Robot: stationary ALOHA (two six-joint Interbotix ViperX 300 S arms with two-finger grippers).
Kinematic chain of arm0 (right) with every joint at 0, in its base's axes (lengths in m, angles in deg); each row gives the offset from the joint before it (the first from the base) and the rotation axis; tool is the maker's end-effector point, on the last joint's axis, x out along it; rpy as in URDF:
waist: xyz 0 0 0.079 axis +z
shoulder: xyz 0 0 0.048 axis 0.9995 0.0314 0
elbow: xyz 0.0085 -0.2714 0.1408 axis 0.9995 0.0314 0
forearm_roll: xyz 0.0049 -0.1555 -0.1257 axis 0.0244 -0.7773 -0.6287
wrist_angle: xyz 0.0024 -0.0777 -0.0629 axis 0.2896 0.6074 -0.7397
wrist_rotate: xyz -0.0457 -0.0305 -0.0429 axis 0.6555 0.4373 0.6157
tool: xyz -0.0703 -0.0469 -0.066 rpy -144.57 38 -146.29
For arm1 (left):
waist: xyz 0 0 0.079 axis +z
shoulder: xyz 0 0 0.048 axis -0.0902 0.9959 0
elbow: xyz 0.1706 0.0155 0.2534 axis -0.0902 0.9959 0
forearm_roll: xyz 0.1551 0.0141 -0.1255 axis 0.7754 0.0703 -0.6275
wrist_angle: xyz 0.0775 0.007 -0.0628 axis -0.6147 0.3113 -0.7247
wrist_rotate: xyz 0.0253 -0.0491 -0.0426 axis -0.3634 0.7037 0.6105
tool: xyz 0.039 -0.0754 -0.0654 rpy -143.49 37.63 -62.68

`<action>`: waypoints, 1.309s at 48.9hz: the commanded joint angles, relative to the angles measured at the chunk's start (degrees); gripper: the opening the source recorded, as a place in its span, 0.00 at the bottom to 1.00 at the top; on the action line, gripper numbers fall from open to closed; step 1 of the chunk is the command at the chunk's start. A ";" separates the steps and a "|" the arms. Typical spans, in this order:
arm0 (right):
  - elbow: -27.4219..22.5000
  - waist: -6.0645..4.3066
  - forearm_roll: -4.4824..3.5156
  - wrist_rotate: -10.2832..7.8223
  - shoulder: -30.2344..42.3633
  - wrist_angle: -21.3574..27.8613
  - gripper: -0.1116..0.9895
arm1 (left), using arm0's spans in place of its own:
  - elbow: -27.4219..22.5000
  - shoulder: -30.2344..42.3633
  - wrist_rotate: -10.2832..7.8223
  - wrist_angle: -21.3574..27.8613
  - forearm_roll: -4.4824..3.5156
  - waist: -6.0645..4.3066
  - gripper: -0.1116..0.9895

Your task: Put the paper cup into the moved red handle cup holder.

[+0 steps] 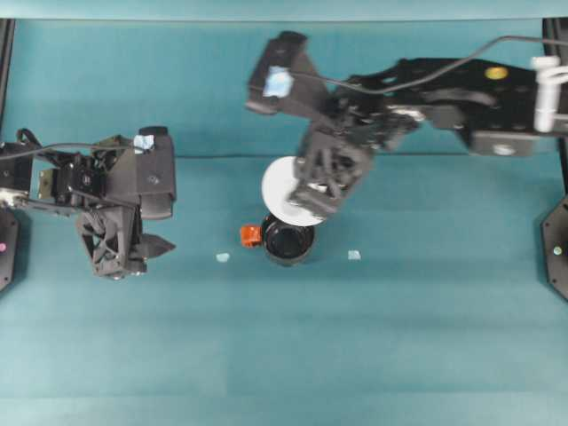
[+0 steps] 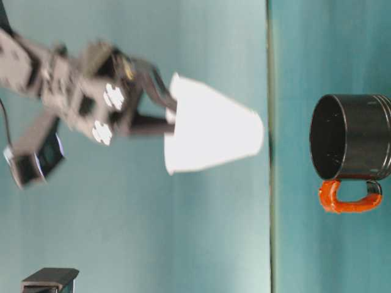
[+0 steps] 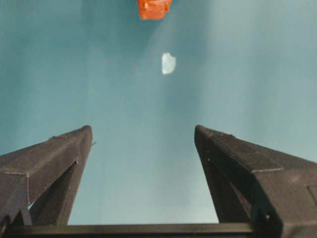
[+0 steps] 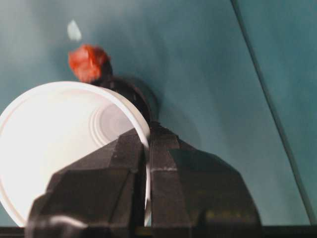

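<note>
My right gripper (image 1: 318,193) is shut on the rim of the white paper cup (image 1: 282,188), one finger inside and one outside. The cup (image 2: 211,131) hangs in the air, slightly tilted, base toward the table, just above the black cup holder (image 2: 354,143). The holder (image 1: 288,241) stands upright on the teal cloth, its red handle (image 1: 251,235) pointing left. In the right wrist view the cup (image 4: 54,144) overlaps the holder (image 4: 132,95) and handle (image 4: 88,62), pinched by the gripper (image 4: 147,136). My left gripper (image 1: 158,247) stays open at the left, fingers (image 3: 54,158) wide apart, the handle (image 3: 154,7) far ahead.
Two small white scraps lie on the cloth, one (image 1: 222,257) left of the holder and one (image 1: 354,255) right of it. A seam (image 1: 204,157) runs across the cloth behind the holder. Arm bases stand at both table edges.
</note>
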State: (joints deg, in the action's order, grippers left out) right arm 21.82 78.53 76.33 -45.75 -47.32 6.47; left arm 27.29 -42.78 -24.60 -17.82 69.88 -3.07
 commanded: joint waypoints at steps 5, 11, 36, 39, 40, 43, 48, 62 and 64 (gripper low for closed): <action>-0.97 1.85 0.00 -0.70 3.69 -1.58 0.00 | -0.44 -0.44 0.09 -0.26 0.26 -0.18 0.93; -0.18 3.16 0.00 -0.70 6.24 -2.37 0.00 | -0.35 -0.35 0.09 -0.35 0.18 -0.18 0.93; 5.10 2.90 -0.18 -0.70 8.17 -10.37 0.00 | 1.23 -0.26 0.09 -2.37 0.18 -0.18 0.93; 5.19 2.81 -0.18 -0.70 8.26 -10.46 0.00 | 1.32 -0.35 0.09 -2.72 0.18 -0.18 0.93; 5.19 2.81 -0.18 -0.70 8.26 -10.55 0.00 | 1.41 -0.35 0.09 -2.90 0.18 -0.18 0.93; 5.36 2.72 -0.09 -0.70 8.26 -10.63 0.00 | 1.41 -0.26 0.00 -3.34 0.18 -0.18 0.93; 5.27 2.46 -0.09 -0.79 8.26 -10.55 0.00 | 1.41 -0.26 0.00 -3.87 0.18 -0.18 0.93; 5.36 2.37 0.00 -0.97 8.17 -10.63 0.02 | 1.85 -0.35 0.00 -3.87 0.18 -0.18 0.93; 5.36 2.37 0.00 -1.05 8.17 -10.46 0.03 | 1.85 -0.44 0.00 -3.87 0.18 -0.18 0.93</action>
State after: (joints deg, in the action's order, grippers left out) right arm 27.44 80.82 76.25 -46.10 -38.71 -3.90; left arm 29.57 -42.78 -24.60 -21.34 70.05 -3.16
